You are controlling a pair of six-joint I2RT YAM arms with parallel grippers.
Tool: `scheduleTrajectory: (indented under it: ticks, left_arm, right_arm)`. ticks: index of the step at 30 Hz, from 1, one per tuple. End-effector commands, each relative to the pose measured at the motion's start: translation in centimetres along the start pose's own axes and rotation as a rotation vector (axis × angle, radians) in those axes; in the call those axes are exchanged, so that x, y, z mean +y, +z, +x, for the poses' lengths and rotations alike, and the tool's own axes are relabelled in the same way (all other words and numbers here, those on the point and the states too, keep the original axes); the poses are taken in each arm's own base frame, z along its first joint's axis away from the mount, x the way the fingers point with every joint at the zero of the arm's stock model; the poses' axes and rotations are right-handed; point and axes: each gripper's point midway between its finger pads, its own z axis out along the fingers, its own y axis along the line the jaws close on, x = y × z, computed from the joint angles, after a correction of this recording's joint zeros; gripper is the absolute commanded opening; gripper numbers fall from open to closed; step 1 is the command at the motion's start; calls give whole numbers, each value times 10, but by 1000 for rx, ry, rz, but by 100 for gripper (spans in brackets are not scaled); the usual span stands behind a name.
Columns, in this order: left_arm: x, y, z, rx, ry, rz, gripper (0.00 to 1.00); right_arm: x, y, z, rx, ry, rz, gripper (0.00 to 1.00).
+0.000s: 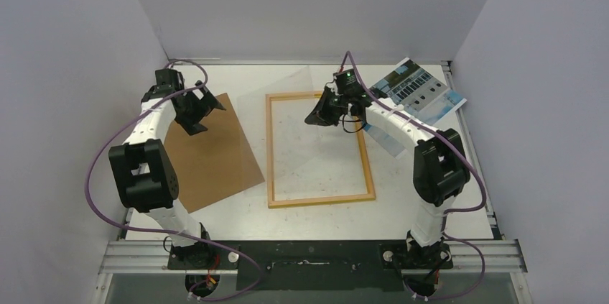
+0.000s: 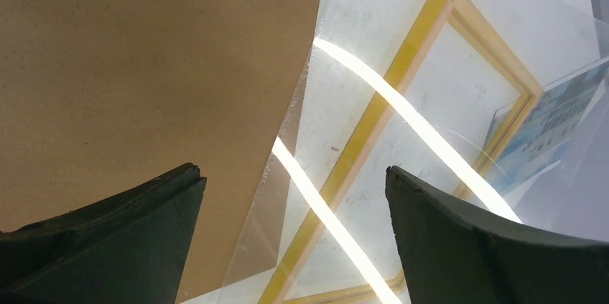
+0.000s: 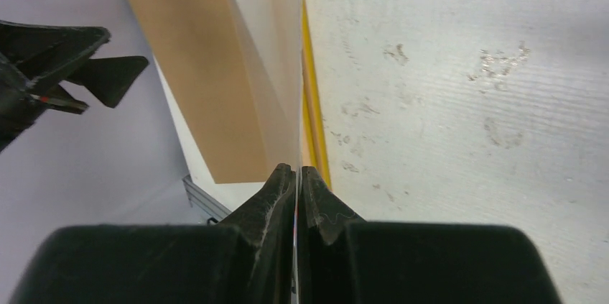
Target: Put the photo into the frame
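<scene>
White worktop (image 1: 323,210) holds a brown backing board (image 1: 215,157) left of the frame (image 1: 271,153), with the left end effector (image 1: 207,116) above the board, jaws wide apart. Over the frame's right side the right end effector (image 1: 316,118) is clamped on a tilted clear sheet (image 1: 301,88); the photo (image 1: 420,88) lies beyond the frame's far-right corner.

Pale lilac walls (image 1: 301,2) box in white tabletop (image 1: 316,218) on 3 sides; alu rail (image 1: 143,255) along near edge; light soft, even.
</scene>
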Motion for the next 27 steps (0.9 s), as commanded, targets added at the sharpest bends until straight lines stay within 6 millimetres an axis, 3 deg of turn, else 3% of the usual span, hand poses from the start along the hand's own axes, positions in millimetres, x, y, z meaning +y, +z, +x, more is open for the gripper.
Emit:
scheduleTrajectory:
  ticks: [1, 10, 17, 22, 27]
  left_arm:
    - [-6, -1, 8, 31, 49, 56, 97]
    - [-14, 21, 35, 141, 97, 147, 94]
    - [-25, 48, 56, 200, 143, 170, 92]
    - [-39, 67, 62, 215, 241, 170, 86]
    - [-45, 74, 61, 219, 272, 154, 80]
  right_arm:
    - [16, -25, -14, -137, -118, -99, 0]
    - [-28, -28, -18, -220, -224, -104, 0]
    - [-48, -29, -20, -250, -274, -173, 0]
    - [-58, -30, -12, -212, -325, -222, 0]
    - [-73, -39, -19, -221, -311, -229, 0]
